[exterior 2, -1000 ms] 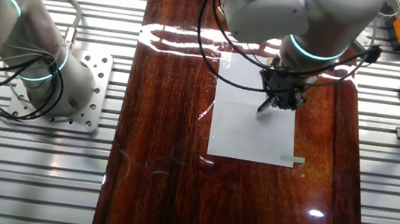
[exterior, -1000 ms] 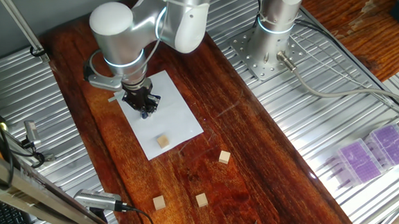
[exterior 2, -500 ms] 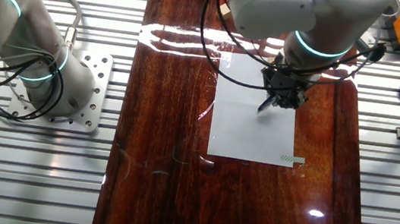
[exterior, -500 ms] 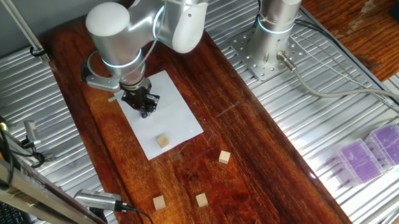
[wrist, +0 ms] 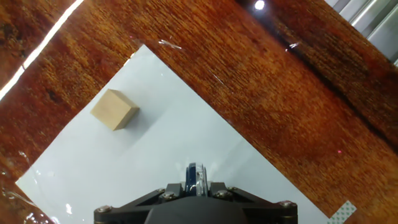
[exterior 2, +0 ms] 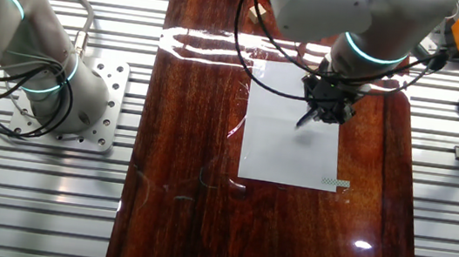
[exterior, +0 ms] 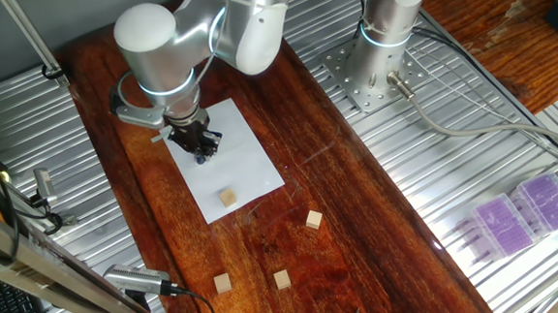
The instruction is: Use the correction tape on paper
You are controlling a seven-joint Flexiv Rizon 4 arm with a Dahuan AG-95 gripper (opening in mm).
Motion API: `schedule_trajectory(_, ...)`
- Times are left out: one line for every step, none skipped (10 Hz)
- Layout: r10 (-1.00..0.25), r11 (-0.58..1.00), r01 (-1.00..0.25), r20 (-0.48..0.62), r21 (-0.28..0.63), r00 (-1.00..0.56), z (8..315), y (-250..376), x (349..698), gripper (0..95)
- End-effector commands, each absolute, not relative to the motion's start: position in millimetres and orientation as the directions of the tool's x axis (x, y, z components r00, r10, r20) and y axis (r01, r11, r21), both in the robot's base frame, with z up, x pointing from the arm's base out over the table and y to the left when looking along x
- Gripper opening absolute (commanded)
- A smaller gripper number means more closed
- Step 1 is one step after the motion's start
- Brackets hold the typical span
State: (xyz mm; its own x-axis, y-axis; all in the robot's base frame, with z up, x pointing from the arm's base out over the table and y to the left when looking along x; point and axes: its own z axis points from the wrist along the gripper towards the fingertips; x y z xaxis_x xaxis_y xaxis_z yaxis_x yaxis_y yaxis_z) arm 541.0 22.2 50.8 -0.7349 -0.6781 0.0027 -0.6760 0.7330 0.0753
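Note:
The white paper (exterior: 223,160) lies on the dark wooden board, also in the other fixed view (exterior 2: 289,145) and the hand view (wrist: 161,162). My gripper (exterior: 202,153) stands over the paper's upper half, shut on the correction tape (wrist: 196,178). In the hand view the tape is a narrow dark blue dispenser edge-on between the jaws, its tip at the paper. In the other fixed view the gripper (exterior 2: 308,119) shows a dark tip down near the sheet. Whether the tip touches the paper I cannot tell.
A tan wooden cube (exterior: 227,197) sits on the paper's lower part, also in the hand view (wrist: 114,109). More cubes lie on the board (exterior: 313,219), (exterior: 282,279), (exterior: 223,283). A second arm's base (exterior: 376,68) stands at the right. Green-patterned tape (exterior 2: 335,183) holds one paper corner.
The arm has shifted slightly, but the gripper and correction tape are still at about the same place over the paper. The cubes and the paper have not moved.

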Motion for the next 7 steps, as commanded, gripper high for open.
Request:
schedule_trajectory(-0.661,0.748,-0.655,0.038,0.104,-0.749,47.1,30.0,552.2,0.0)
schedule_trajectory(-0.659,0.750,-0.652,0.049,0.106,-0.750,45.5,31.9,553.1,0.0)
schedule_trajectory(-0.658,0.753,-0.650,0.088,0.106,-0.748,40.9,37.0,555.4,0.0)
schedule_trajectory(-0.660,0.751,-0.651,0.119,0.112,-0.741,39.5,39.3,556.2,0.0)
schedule_trajectory(-0.668,0.744,-0.657,0.151,0.123,-0.728,39.4,39.3,556.1,0.0)
schedule_trajectory(-0.675,0.737,-0.666,0.176,0.113,-0.717,38.9,39.3,555.0,0.0)
schedule_trajectory(-0.675,0.736,-0.668,0.185,0.109,-0.714,38.5,39.3,554.0,0.0)
